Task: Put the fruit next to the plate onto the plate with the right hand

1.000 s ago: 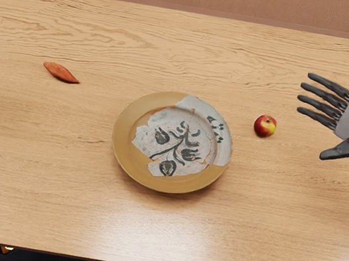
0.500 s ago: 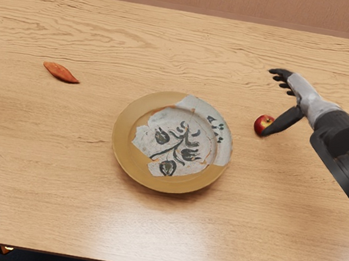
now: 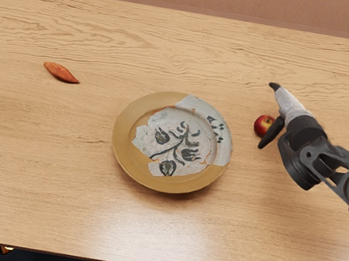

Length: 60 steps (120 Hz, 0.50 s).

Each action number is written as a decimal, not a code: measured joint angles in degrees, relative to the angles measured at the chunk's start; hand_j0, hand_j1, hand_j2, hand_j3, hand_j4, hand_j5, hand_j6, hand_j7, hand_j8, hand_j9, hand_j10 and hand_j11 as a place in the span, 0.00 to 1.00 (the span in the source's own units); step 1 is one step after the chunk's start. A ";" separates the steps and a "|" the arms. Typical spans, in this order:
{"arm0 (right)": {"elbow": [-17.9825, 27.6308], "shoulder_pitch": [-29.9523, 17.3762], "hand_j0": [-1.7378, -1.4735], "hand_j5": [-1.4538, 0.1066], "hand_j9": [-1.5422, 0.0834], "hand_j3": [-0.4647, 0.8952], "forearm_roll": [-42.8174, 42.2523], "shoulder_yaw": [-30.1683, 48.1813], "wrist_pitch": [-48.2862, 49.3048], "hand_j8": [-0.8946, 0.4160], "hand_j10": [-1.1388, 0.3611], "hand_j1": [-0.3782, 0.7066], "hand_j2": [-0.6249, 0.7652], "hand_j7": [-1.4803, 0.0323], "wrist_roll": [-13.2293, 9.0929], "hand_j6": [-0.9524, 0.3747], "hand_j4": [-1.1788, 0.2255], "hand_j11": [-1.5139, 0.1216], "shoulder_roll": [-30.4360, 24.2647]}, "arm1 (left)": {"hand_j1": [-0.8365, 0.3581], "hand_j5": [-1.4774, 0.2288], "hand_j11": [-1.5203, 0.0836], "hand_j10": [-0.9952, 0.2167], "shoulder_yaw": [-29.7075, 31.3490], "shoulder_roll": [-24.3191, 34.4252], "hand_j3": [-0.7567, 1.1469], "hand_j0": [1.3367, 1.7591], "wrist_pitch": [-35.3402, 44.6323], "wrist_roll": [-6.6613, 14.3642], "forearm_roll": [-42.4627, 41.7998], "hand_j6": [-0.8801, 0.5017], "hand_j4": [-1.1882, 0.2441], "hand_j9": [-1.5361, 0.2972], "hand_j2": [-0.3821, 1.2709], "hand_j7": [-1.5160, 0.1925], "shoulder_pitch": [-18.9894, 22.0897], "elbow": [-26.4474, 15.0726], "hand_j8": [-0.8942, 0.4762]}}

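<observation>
Red-and-yellow round apple (image 3: pixel 263 124) lies right of centre, just beside the ochre ceramic plate (image 3: pixel 120 140). The grey right hand (image 3: pixel 285 107) flanks it, fingers (image 3: pixel 281 93) extended, gripping nothing, staged for grasping.

The plate (image 3: pixel 119 151) lies mid-table (image 3: pixel 175 43). Just right of the plate sits an apple (image 3: pixel 262 124) — the right hand (image 3: pixel 287 108) stands edge-on at the apple's far side, fingers (image 3: pixel 275 88) straight, thumb crossing it. Well left of the plate — an orange piece (image 3: pixel 61 72)
</observation>
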 joint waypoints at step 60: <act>-4.47 0.18 0.33 0.62 0.65 0.34 0.38 -0.44 0.71 0.39 0.51 0.34 0.45 0.66 0.01 0.43 0.57 0.63 3.06 | 0.98 0.86 0.94 0.81 0.00 0.00 0.40 0.76 0.01 0.00 0.00 0.63 0.82 0.83 0.23 0.88 0.00 0.00 0.65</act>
